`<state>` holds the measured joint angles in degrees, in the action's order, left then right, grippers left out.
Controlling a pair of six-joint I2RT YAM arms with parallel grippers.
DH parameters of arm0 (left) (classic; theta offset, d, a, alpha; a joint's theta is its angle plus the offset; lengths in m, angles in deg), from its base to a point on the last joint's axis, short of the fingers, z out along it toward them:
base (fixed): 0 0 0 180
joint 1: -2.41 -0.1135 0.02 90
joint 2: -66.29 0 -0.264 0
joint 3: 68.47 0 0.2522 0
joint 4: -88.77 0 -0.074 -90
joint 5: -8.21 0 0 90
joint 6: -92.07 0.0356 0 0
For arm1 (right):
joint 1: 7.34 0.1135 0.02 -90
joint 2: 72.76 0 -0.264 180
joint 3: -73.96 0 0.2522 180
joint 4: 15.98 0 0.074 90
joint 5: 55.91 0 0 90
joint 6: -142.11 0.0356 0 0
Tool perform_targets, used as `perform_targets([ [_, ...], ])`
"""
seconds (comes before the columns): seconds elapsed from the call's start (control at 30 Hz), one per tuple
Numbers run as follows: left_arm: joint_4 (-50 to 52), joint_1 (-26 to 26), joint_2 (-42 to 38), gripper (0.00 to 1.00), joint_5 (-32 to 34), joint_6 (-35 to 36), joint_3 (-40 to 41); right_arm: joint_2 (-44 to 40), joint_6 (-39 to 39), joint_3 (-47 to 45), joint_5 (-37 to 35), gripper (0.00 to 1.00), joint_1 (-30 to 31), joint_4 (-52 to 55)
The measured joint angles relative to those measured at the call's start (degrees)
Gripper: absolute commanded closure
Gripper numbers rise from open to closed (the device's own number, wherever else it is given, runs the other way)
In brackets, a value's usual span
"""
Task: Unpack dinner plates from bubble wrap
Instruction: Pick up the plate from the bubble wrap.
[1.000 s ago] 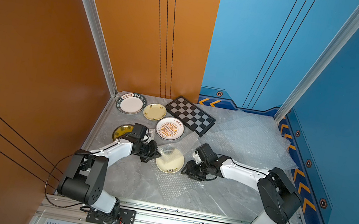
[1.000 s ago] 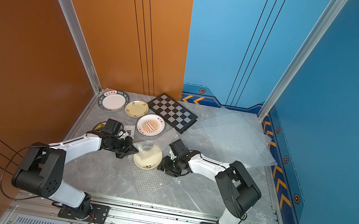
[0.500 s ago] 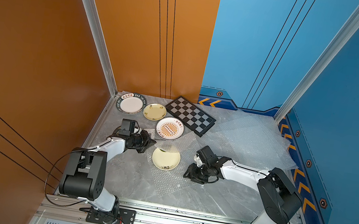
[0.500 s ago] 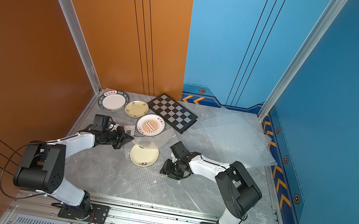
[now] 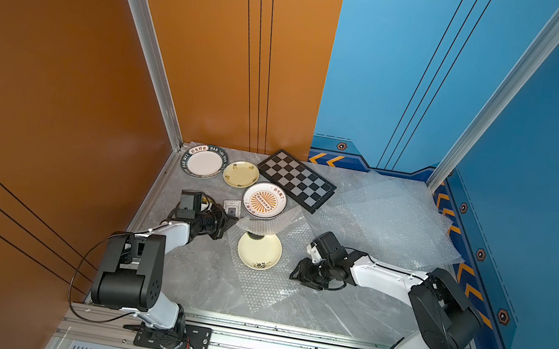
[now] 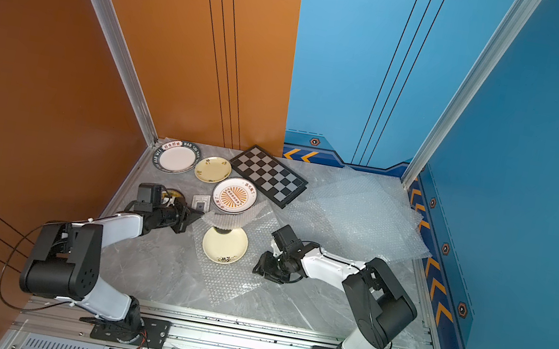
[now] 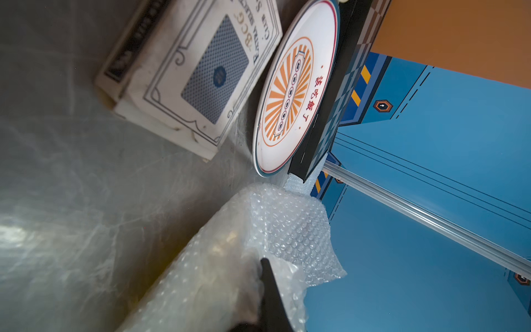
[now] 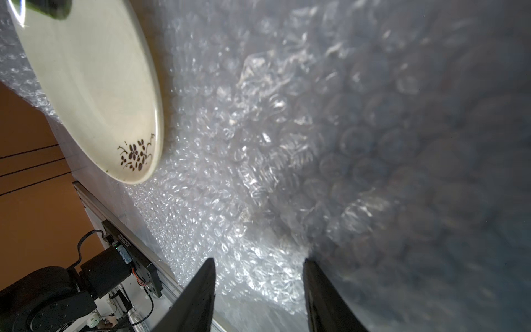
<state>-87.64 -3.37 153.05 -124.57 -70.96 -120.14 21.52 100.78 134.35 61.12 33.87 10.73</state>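
A cream dinner plate with a dark sprig (image 5: 259, 251) (image 6: 224, 244) (image 8: 94, 86) lies flat on a sheet of bubble wrap (image 5: 262, 288). My left gripper (image 5: 229, 221) (image 7: 263, 276) is shut on that wrap's far-left edge and holds a flap (image 5: 264, 223) (image 7: 287, 230) up over the plate's far rim. To the right of the plate, my right gripper (image 5: 296, 274) (image 8: 258, 276) is open and low over the wrap, its fingers (image 8: 207, 287) apart. Three bare plates sit at the back left: white with a lettered rim (image 5: 204, 162), pale yellow floral (image 5: 241, 173), orange sunburst (image 5: 265, 200) (image 7: 290, 95).
A checkerboard (image 5: 296, 180) lies at the back, touching the sunburst plate. A small white card box (image 5: 231, 207) (image 7: 184, 77) sits just beyond my left gripper. Loose bubble wrap sheets (image 5: 389, 220) are piled at the back right. Walls close in on three sides.
The cream plate, tilted a second ago, now lies flat. My left gripper drew back to the left and now holds the wrap's flap raised. The right gripper barely moved.
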Motion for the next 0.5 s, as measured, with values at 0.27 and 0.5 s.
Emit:
perform_targets([
  [0.27,-1.09,-0.92,-3.19,1.00,-0.61,-1.92,3.93,-3.17,-2.47,1.46,-2.71,0.39,1.27,6.82],
  [0.5,-2.34,-0.90,-3.54,1.00,-0.79,-2.05,6.84,-0.81,-4.31,11.65,-0.48,0.37,1.51,7.17],
])
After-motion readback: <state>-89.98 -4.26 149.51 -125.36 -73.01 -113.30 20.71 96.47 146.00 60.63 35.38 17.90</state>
